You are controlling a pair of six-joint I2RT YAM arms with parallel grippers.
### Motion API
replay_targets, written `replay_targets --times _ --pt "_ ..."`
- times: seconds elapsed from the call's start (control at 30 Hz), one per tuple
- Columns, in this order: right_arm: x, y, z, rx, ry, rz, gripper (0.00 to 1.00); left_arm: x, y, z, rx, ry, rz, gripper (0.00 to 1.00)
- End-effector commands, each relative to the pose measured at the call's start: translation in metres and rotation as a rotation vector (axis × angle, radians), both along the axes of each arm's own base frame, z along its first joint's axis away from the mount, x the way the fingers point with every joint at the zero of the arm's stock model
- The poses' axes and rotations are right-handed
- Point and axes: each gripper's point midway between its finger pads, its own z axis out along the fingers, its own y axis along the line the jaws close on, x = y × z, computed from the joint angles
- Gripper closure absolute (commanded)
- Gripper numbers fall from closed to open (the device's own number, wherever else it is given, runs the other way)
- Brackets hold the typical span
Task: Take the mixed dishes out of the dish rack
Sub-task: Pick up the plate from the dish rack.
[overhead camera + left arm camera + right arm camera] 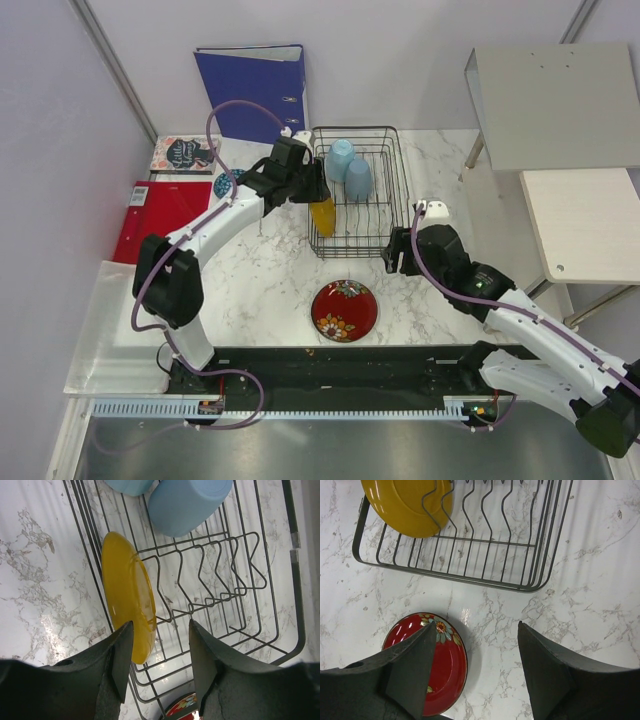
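Note:
The black wire dish rack (393, 190) stands at the back middle of the table. In it a yellow plate (322, 215) stands on edge at the front left, and two pale blue cups (349, 170) lie at the back. The red floral plate (344, 310) lies flat on the table in front of the rack. A small blue bowl (223, 185) sits left of the rack, partly hidden by the left arm. My left gripper (157, 647) is open just above the yellow plate (127, 595). My right gripper (477, 652) is open and empty beside the red plate (427, 667), near the rack's front right corner (530, 582).
A blue ring binder (252, 90) stands against the back wall. A red folder (150, 215) and a dark card (183, 153) lie at the left. A grey cabinet (555, 105) and a pale board (585, 225) stand at the right, off the table.

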Motion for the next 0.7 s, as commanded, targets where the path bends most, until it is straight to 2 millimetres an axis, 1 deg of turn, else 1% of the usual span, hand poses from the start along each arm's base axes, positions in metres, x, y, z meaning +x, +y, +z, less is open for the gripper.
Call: replay_targets --times 0.0,0.1,0.17,0.23,0.27,0.37,0.4,0.47,0.5,0.57,0.6,0.67 --pt "0.001 0.004 0.0 0.023 -0.007 0.007 0.27 -0.007 -0.011 0.0 -0.05 0.016 -0.021 0.45" --pt "0.0 0.004 0.0 0.028 -0.01 0.005 0.27 -0.007 -0.013 -0.013 -0.043 0.041 -0.019 0.45" --pt "0.0 0.002 0.0 0.025 -0.008 0.001 0.27 -0.006 -0.01 -0.015 -0.033 0.039 -0.001 0.45" --pt "-0.001 0.003 0.0 0.029 -0.01 0.003 0.27 -0.003 -0.005 -0.011 -0.02 0.018 0.027 0.44" --pt "-0.002 0.002 0.0 0.029 -0.008 0.002 0.27 -0.003 -0.003 -0.005 -0.024 0.002 0.036 0.44" --pt "-0.002 0.002 -0.001 0.029 -0.005 0.001 0.27 0.0 0.005 0.007 -0.013 -0.038 0.067 0.4" --pt "-0.002 0.003 -0.001 0.03 -0.004 0.002 0.27 0.0 0.007 0.016 -0.02 -0.057 0.072 0.37" --pt "-0.001 0.003 -0.003 0.025 0.0 0.003 0.27 -0.001 0.01 0.02 -0.017 -0.07 0.082 0.35" --pt "-0.001 0.003 -0.003 0.028 0.002 0.003 0.27 -0.001 0.012 0.027 -0.023 -0.084 0.086 0.32" --pt "-0.001 0.004 -0.004 0.029 0.006 0.004 0.27 -0.002 0.015 0.027 -0.017 -0.089 0.099 0.28" --pt "-0.001 0.004 -0.005 0.029 0.006 0.004 0.27 -0.003 0.016 0.027 -0.015 -0.088 0.104 0.25" --pt "-0.002 0.005 -0.004 0.033 0.004 0.008 0.27 -0.003 0.018 0.02 -0.004 -0.076 0.11 0.23"
